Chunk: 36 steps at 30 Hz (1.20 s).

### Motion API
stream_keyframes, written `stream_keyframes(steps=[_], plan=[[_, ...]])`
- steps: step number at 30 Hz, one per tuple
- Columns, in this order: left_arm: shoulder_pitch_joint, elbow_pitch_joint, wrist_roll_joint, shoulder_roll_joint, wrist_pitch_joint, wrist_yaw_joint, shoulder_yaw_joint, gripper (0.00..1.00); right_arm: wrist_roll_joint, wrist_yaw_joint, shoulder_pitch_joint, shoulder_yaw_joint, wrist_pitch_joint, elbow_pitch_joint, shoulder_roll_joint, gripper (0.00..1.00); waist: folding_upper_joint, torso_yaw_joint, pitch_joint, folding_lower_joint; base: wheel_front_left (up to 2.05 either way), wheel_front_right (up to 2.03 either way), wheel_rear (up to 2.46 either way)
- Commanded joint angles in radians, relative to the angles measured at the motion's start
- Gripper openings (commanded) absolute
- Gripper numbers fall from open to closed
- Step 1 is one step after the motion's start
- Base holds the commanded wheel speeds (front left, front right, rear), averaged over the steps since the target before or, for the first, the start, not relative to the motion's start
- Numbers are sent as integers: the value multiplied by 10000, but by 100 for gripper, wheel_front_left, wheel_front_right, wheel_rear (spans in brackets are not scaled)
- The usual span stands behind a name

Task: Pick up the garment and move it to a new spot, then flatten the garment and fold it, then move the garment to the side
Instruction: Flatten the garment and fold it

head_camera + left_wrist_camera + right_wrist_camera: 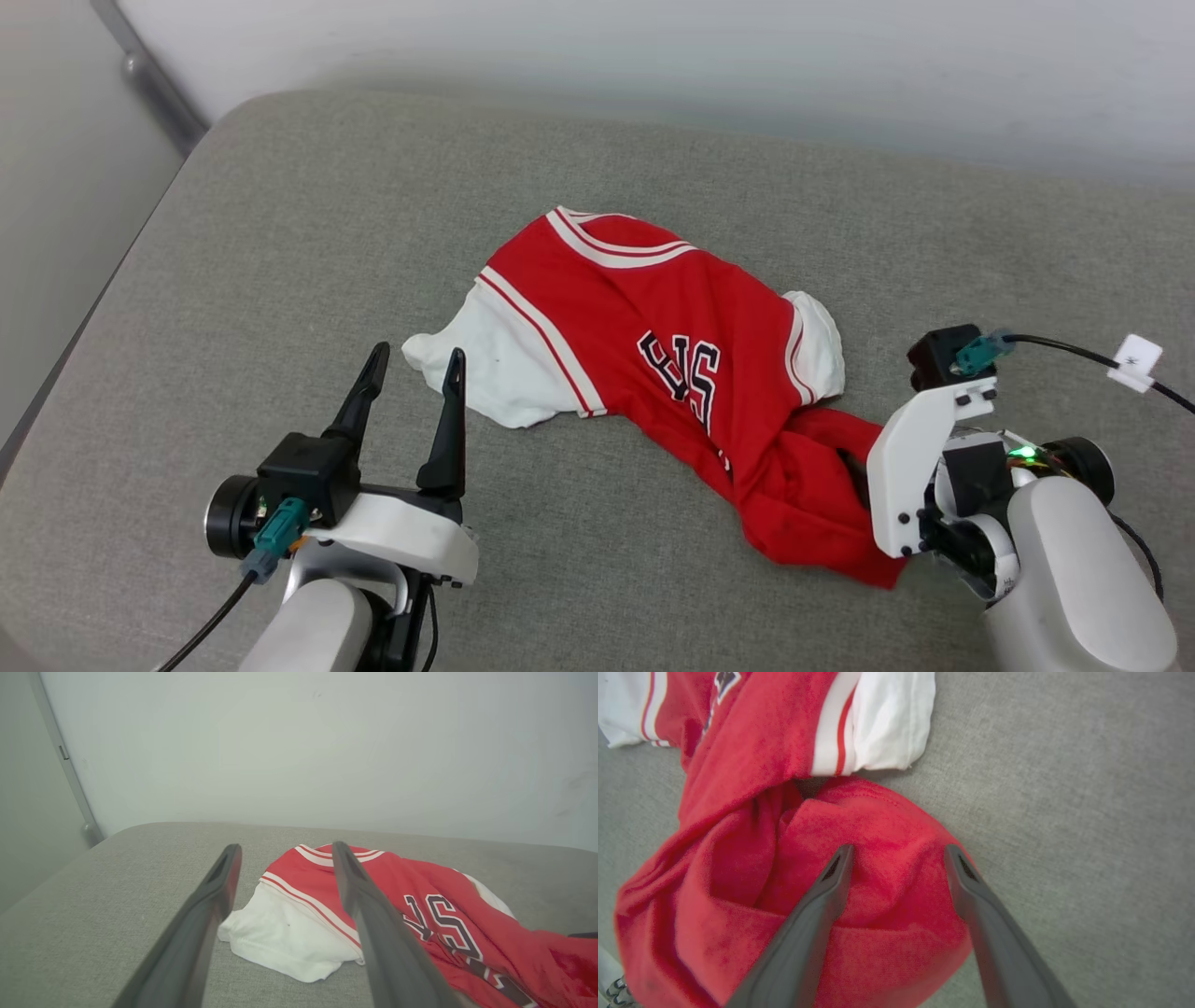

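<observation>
- Three stages make up this job, and I judge that none of them is finished: the garment (672,355) lies rumpled near the middle of the grey cushion (280,233), neither flat nor folded.
- Its collar end points toward the pale wall (653,47). One white sleeve (495,364) spills toward my left side. The chest lettering (681,369) is creased and partly buried, and the lower body is twisted into a red bunch (803,495) close to my right arm.
- My left pincer (417,353) is spread wide and holds nothing. It hovers just beside that white sleeve, and neither tip touches the cloth.
- My right pincer (900,849) also has its fingers apart, pointing down with the tips over the red bunch. Nothing is pinched between them, so the shirt is not yet in my hold.
- I read this as the lead-in to the first pickup: only my right pincer sits at the shirt, ready to close.
- Whether this spot is the old one or the new one, I cannot say.
- Left to do, as I see it: grip, lift and relocate, spread the fabric smooth, fold it, then shift it aside.
</observation>
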Motion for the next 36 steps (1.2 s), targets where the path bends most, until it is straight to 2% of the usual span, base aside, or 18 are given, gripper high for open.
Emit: stream_keyframes(steps=[1, 8, 9, 10, 11, 16, 22, 28, 31, 36], plan=[[-127, 72, 56, -70, -64, -59, 38, 100, 75, -3, -212, 116, 158, 321, -83, 100, 0, 166, 187, -1, 0, 0, 0], [-166, 225, 274, -343, -62, -346, 227, 100, 389, -4, -259, 729, 1188, 2231, -378, 100, 0, 292, 309, -1, 0, 0, 0], [-164, 245, 300, -370, -59, -371, 257, 100, 437, -4, -223, 848, 1344, 2480, -409, 47, 0, 299, 304, -1, 0, 0, 0], [-153, 271, 328, -386, -52, -407, 287, 100, 586, -4, -170, 906, 1457, 2683, -360, 21, 0, 300, 297, -1, 0, 0, 0], [-144, 284, 369, -408, -52, -454, 319, 100, 652, -3, -176, 1008, 1552, 2811, -338, 0, 0, 296, 289, -1, 0, 0, 0], [-48, 384, 486, -500, -53, -551, 464, 100, 1025, -3, -692, 1380, 1251, 2817, -379, 0, 0, 164, 167, -1, 0, 0, 0], [249, 468, 624, -568, -54, -606, 602, 100, 1320, -3, -729, 1258, 400, 1698, -576, 0, 0, -234, -242, -1, 0, 0, 0], [584, 545, 688, -529, -54, -567, 588, 100, 1270, -3, 1113, 363, 356, -124, -805, 0, 0, -616, -769, -1, 0, 0, 0], [763, 523, 705, -444, -54, -531, 594, 100, 1021, -3, 2468, -322, 585, -1243, -626, 0, 0, -803, -912, -1, 0, 0, 0], [1033, 414, 656, -322, 4, -463, 593, 100, 678, -4, 4783, -1306, 1060, -2896, 26, 0, 0, -1005, -1027, -1, 0, 0, 0]])
